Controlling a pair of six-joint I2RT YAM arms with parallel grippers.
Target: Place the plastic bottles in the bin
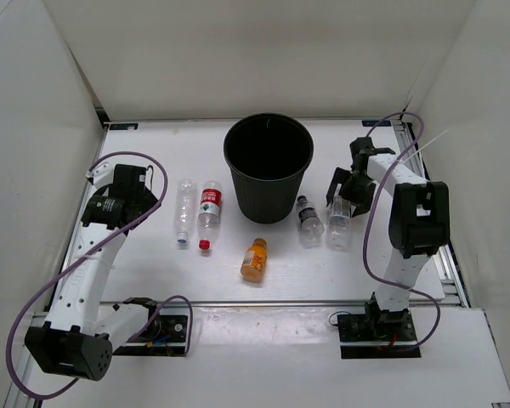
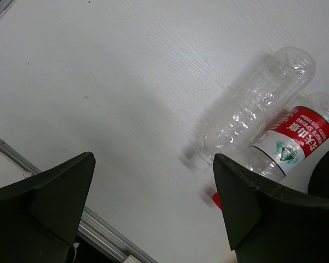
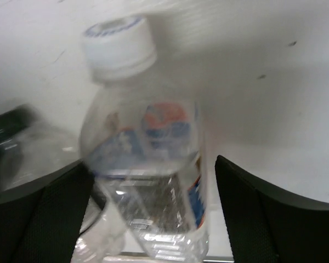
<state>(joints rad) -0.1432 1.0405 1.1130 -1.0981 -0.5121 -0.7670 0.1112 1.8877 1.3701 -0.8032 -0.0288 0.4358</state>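
Right claw [image 3: 153,164] is spread wide, astride the blue-labelled clear bottle [image 1: 340,224], which lies on the desk [image 1: 306,276] just right of the bin [image 1: 268,197]. There is a finger on either side of the body and a sliver of gap on one side in the wrist view, so I read it as not clamped yet. That view is blurred, and contact on the other side is unclear. A body grip makes sense here: it's the widest part and the cap points away from the wrist. Left claw [image 2: 153,159] is also released and empty, hanging over the desk left of the plain clear bottle [image 2: 252,107] and the red-label bottle [image 2: 293,137], which lie side by side — likely lined up for that pair. The dark-capped clear bottle [image 1: 308,219] lies just beside the right-hand target, so closing may nudge it. The orange bottle [image 1: 254,259] lies in front of the bin, between the arms. All five are on the desk, none in the bin — barely started, by my read.
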